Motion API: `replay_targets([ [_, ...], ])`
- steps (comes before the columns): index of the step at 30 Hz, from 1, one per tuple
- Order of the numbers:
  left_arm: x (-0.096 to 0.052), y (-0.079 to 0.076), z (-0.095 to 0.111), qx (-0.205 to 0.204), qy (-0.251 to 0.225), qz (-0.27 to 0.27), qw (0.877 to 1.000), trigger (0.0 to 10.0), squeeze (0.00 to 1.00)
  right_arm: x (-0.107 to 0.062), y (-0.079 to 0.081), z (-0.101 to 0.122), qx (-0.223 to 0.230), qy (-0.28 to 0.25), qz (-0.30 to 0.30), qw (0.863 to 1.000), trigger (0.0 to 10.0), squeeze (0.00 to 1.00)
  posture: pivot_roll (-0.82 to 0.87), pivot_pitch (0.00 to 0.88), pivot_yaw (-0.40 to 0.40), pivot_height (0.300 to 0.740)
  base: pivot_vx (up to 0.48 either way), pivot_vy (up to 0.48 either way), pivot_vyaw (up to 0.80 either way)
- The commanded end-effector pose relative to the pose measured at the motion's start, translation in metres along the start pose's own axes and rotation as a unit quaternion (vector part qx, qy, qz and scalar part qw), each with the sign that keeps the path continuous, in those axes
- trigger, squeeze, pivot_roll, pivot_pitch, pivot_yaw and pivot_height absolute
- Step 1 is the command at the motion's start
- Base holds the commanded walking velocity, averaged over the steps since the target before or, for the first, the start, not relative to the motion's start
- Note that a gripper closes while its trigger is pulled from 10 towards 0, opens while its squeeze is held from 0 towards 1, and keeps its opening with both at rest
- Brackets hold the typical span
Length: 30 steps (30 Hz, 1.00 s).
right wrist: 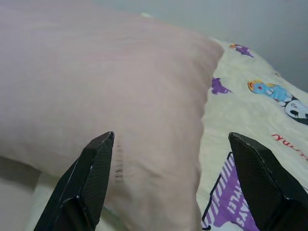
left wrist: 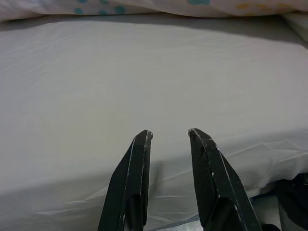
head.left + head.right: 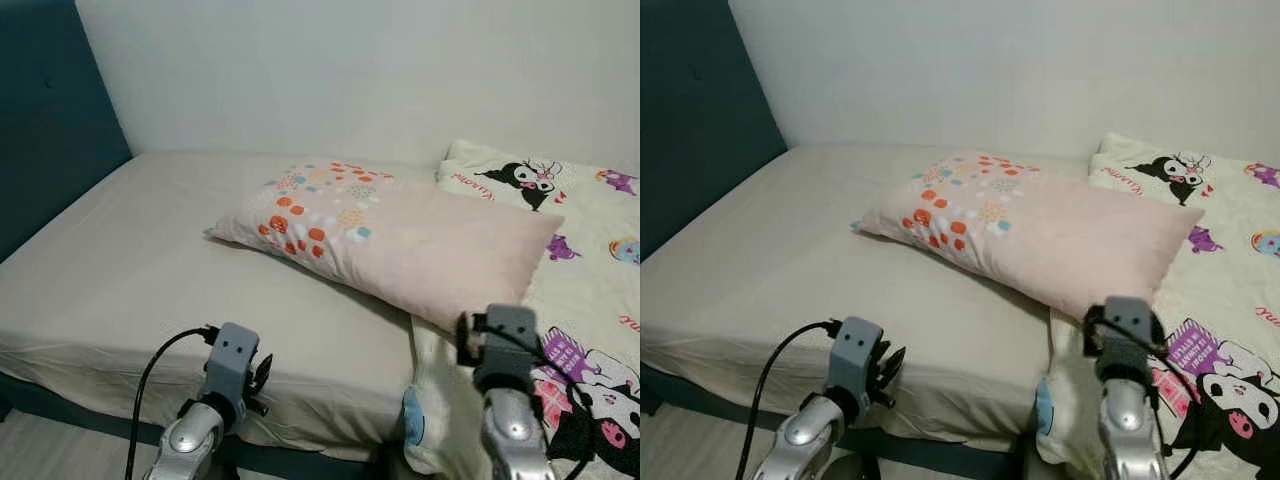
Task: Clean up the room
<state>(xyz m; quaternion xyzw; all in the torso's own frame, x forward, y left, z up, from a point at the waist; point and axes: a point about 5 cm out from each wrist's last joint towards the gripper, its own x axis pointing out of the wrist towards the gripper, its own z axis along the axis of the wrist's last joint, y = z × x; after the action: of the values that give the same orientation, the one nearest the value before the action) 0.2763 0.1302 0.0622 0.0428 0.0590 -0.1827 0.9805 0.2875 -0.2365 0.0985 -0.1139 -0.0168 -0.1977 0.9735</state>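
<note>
A pink pillow (image 3: 400, 235) lies slantwise across the bed (image 3: 120, 280), its long axis running from the dotted end toward the cartoon-print blanket (image 3: 590, 290). The right gripper (image 1: 175, 159), fingers spread wide and empty, faces the pillow's near corner, the closer arm. The left gripper (image 2: 168, 137), slightly parted and empty, points at bare sheet.

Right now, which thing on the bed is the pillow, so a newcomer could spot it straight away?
Start at the bed with its plain beige sheet, set against the white wall. Near its middle lies the pillow, slanted, its far end overlapping the cartoon-printed blanket on the robot's right. It is pale pink, with orange and teal dots at one end, unlike the blanket's black-and-white cartoon figures; the open right hand points at it.
</note>
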Motion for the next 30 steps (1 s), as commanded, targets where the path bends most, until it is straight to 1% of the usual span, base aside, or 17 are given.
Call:
replay_targets([
  [1, -0.005, 0.002, -0.002, -0.003, 0.002, -0.003, 1.000, 10.0, 0.00, 0.006, -0.010, 0.004, -0.006, -0.006, -0.022, 1.000, 10.0, 1.00, -0.03, 0.112, -0.020, 0.567, 0.000, 0.000, 0.00],
  [2, -0.005, 0.002, -0.002, -0.003, 0.002, -0.003, 1.000, 10.0, 0.00, 0.006, -0.010, 0.004, -0.006, -0.006, -0.022, 1.000, 10.0, 1.00, -0.03, 0.112, -0.020, 0.567, 0.000, 0.000, 0.00],
  [3, -0.006, 0.001, -0.002, -0.005, 0.002, -0.005, 1.000, 10.0, 0.00, 0.009, -0.014, 0.005, -0.005, -0.004, -0.030, 1.000, 10.0, 1.00, -0.03, 0.113, -0.019, 0.567, 0.000, 0.000, 0.00],
  [4, -0.006, -0.004, 0.001, -0.011, -0.006, -0.019, 1.000, 10.0, 0.00, 0.012, -0.018, 0.001, -0.002, 0.010, -0.035, 0.999, 10.0, 1.00, -0.03, 0.117, -0.017, 0.567, 0.000, 0.000, 0.00],
  [5, -0.006, -0.004, 0.001, -0.011, -0.006, -0.019, 1.000, 10.0, 0.00, 0.012, -0.018, 0.001, -0.002, 0.010, -0.035, 0.999, 10.0, 1.00, -0.03, 0.117, -0.017, 0.567, 0.000, 0.000, 0.00],
  [9, -0.006, -0.021, 0.016, -0.034, -0.048, -0.067, 0.996, 10.0, 0.00, 0.021, -0.025, -0.016, 0.002, 0.060, -0.034, 0.998, 10.0, 1.00, -0.02, 0.132, -0.013, 0.567, 0.000, 0.000, 0.00],
  [10, -0.006, -0.021, 0.016, -0.034, -0.048, -0.067, 0.996, 10.0, 0.00, 0.021, -0.025, -0.016, 0.002, 0.060, -0.034, 0.998, 10.0, 1.00, -0.02, 0.132, -0.013, 0.567, 0.000, 0.000, 0.00],
  [11, -0.005, -0.025, 0.020, -0.043, -0.059, -0.076, 0.994, 10.0, 0.00, 0.024, -0.026, -0.019, 0.003, 0.069, -0.028, 0.997, 10.0, 0.51, -0.02, 0.139, -0.012, 0.567, 0.000, 0.000, 0.00],
  [12, -0.005, -0.029, 0.024, -0.045, -0.067, -0.084, 0.993, 10.0, 0.00, 0.027, -0.028, -0.022, 0.006, 0.077, -0.024, 0.997, 10.0, 0.00, -0.01, 0.146, -0.012, 0.567, 0.000, 0.000, 0.00],
  [15, -0.004, -0.031, 0.028, -0.046, -0.072, -0.090, 0.992, 10.0, 0.00, 0.030, -0.028, -0.025, 0.005, 0.086, -0.015, 0.996, 10.0, 0.00, 0.00, 0.157, -0.010, 0.567, 0.000, 0.000, 0.00],
  [17, -0.004, -0.031, 0.032, -0.040, -0.077, -0.093, 0.992, 10.0, 0.00, 0.034, -0.028, -0.029, 0.008, 0.103, 0.000, 0.995, 10.0, 0.00, 0.01, 0.169, -0.004, 0.567, 0.000, 0.000, 0.00],
  [20, -0.004, -0.029, 0.034, -0.037, -0.078, -0.090, 0.992, 10.0, 0.00, 0.036, -0.028, -0.030, 0.007, 0.110, 0.006, 0.994, 10.0, 0.00, 0.02, 0.179, 0.000, 0.567, 0.000, 0.000, 0.00],
  [21, -0.005, -0.025, 0.036, -0.031, -0.080, -0.084, 0.993, 10.0, 0.00, 0.041, -0.028, -0.030, 0.006, 0.120, 0.015, 0.993, 10.0, 0.00, 0.02, 0.185, 0.002, 0.567, 0.000, 0.000, 0.00],
  [24, -0.005, -0.022, 0.037, -0.026, -0.080, -0.081, 0.993, 10.0, 0.00, 0.043, -0.027, -0.029, 0.012, 0.123, 0.022, 0.992, 10.0, 0.00, 0.02, 0.187, 0.001, 0.567, 0.000, 0.000, 0.00],
  [26, -0.007, -0.017, 0.040, -0.017, -0.083, -0.076, 0.993, 10.0, 0.00, 0.048, -0.020, -0.022, 0.047, 0.112, 0.059, 0.991, 10.0, 0.00, 0.02, 0.181, -0.002, 0.567, 0.000, 0.000, 0.00],
  [28, -0.008, -0.014, 0.043, -0.016, -0.088, -0.072, 0.993, 10.0, 0.00, 0.048, -0.011, -0.017, 0.081, 0.096, 0.105, 0.986, 10.0, 0.00, 0.02, 0.174, -0.003, 0.567, 0.000, 0.000, 0.00],
  [30, -0.009, -0.014, 0.045, -0.015, -0.091, -0.072, 0.993, 10.0, 0.00, 0.046, -0.005, -0.016, 0.087, 0.088, 0.135, 0.983, 10.0, 0.00, 0.02, 0.170, -0.005, 0.567, 0.000, 0.000, 0.00],
])
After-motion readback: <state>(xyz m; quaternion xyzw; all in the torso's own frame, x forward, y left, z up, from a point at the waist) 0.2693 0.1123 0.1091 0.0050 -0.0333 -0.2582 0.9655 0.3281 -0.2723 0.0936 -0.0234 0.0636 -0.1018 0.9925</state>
